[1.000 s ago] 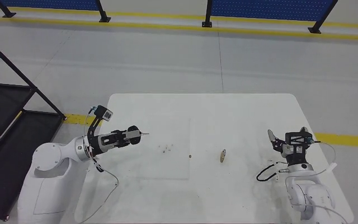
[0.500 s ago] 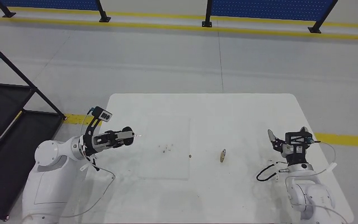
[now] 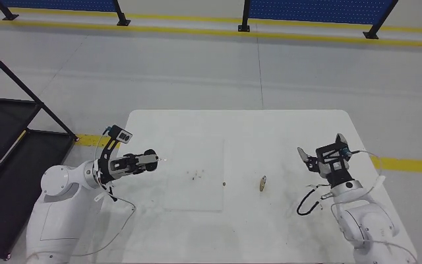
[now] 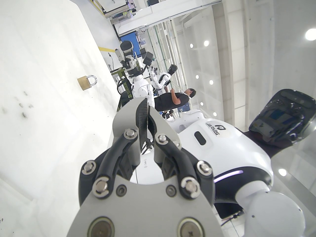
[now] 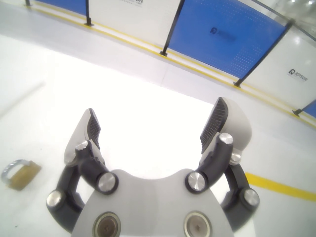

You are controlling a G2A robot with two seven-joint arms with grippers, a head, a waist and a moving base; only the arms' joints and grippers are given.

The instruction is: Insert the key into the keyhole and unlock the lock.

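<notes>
A brass padlock (image 3: 263,183) with a silver shackle lies on the white table (image 3: 277,132), right of centre. The left wrist view shows the padlock (image 4: 86,82) far ahead of the fingers. Over the table's left side, my left gripper (image 3: 153,160) is shut on a thin metal key (image 4: 148,99) whose tip pokes out past the fingers (image 4: 128,117). My right gripper (image 3: 321,146) hovers open above the table's right part with nothing in it. In the right wrist view, that gripper (image 5: 158,114) has the padlock (image 5: 21,177) off to one side of it.
A faint rectangular mat (image 3: 194,173) with several dark specks (image 3: 196,175) lies left of the table's middle. A black rack (image 3: 20,145) stands off the table's left end. A black cable (image 3: 306,201) loops beside the right arm near the front right corner.
My left gripper drew back a little to the left with the key. The right gripper then shifted left, toward the padlock, and turned.
</notes>
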